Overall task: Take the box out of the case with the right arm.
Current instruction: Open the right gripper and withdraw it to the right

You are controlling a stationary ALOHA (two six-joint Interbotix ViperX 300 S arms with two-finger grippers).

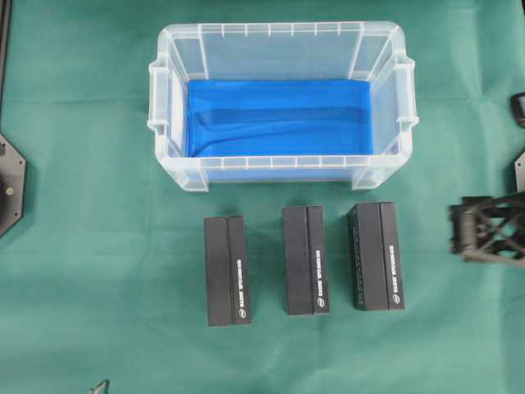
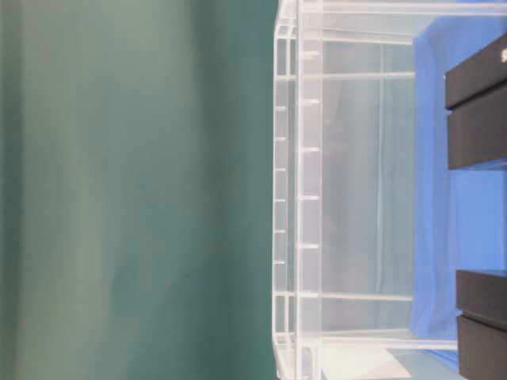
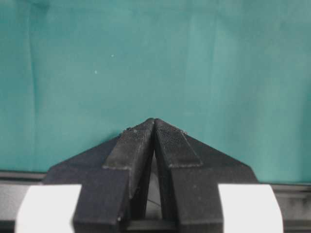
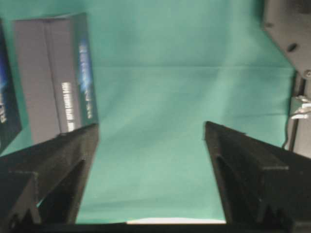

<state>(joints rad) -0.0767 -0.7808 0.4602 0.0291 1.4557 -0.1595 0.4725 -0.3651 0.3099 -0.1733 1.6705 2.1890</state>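
On the green cloth, the clear plastic case with its blue liner holds no box that I can see. Three black rectangular boxes stand outside at its 6 o'clock, long axes 12-to-6. My right gripper, jaws wide and empty, sits at 3 o'clock of them, nearer than the left gripper, pinched closed.

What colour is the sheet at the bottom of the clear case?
Bright blue. The sheet lining the floor of the case shows best in the overhead view.

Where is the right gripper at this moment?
In the overhead view the right gripper sits at the right edge, over the green cloth, empty and open, to the right of the rightmost black box and below the case.
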